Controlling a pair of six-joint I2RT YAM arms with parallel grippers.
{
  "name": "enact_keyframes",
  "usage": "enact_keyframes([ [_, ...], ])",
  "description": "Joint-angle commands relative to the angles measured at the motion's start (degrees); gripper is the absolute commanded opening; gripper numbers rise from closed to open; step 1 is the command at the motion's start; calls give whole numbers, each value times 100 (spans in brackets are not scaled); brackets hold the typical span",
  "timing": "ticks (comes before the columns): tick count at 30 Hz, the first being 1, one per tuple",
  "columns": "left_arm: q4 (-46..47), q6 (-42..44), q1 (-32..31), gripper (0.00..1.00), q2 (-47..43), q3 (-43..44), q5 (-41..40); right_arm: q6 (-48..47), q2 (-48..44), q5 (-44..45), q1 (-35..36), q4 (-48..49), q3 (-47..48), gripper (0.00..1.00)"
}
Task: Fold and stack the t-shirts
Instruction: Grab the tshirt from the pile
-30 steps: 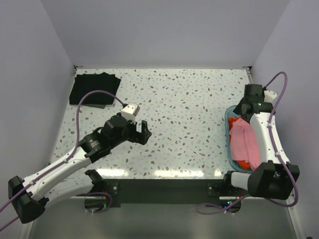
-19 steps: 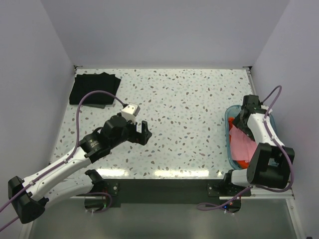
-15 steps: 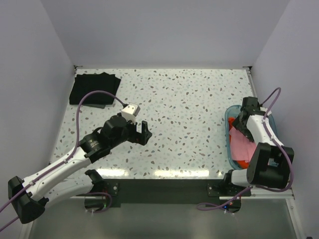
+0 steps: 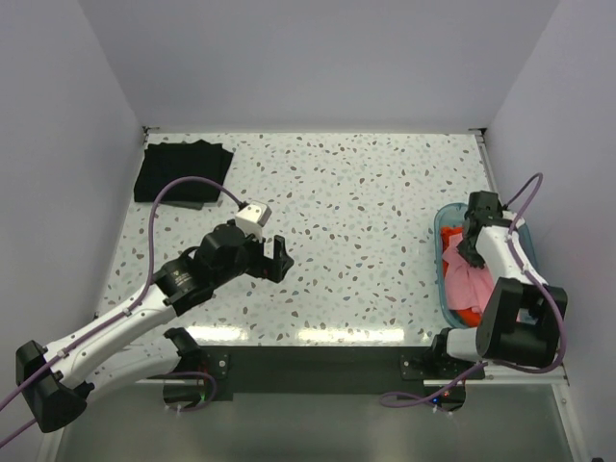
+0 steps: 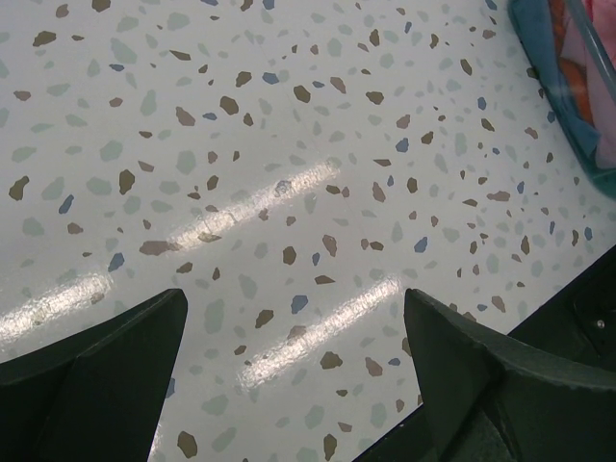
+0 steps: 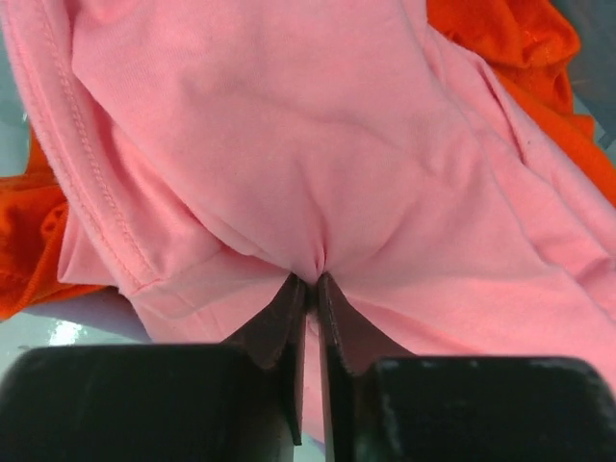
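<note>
A pink t-shirt [image 6: 289,125] lies crumpled in the teal tub [image 4: 443,289] at the table's right edge, over orange-red t-shirts [image 6: 520,58]. My right gripper [image 6: 313,279] is shut on a pinched fold of the pink t-shirt [image 4: 469,281]. In the top view that gripper [image 4: 474,252] is down inside the tub. A black t-shirt [image 4: 181,171] lies folded at the far left corner. My left gripper [image 4: 274,258] hovers open over bare table, left of centre, with nothing between its fingers [image 5: 106,375].
The tub's teal rim [image 5: 558,106] shows at the upper right of the left wrist view. The speckled table [image 4: 356,202] runs between the black shirt and the tub. Walls close in the left, far and right sides.
My right gripper dropped from above the tub's far end into the tub and closed on the pink t-shirt. The left arm barely moved.
</note>
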Motion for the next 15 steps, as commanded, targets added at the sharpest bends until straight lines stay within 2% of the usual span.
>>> enact_keyframes([
  [1,46,95,12,100,-27,15,37,-58,-361,96,-5,-200,660,4],
  [2,38,95,3,100,-36,6,28,-85,-510,96,-5,-392,801,0],
  [10,38,87,12,100,17,24,-7,-533,-1223,-184,-5,-1184,2470,0],
  [13,20,78,3,100,-1,32,-51,-700,-1320,-763,3,-1255,3147,0],
  [15,2,87,12,100,-18,41,-121,-814,-1338,-1448,12,-1212,3681,0],
])
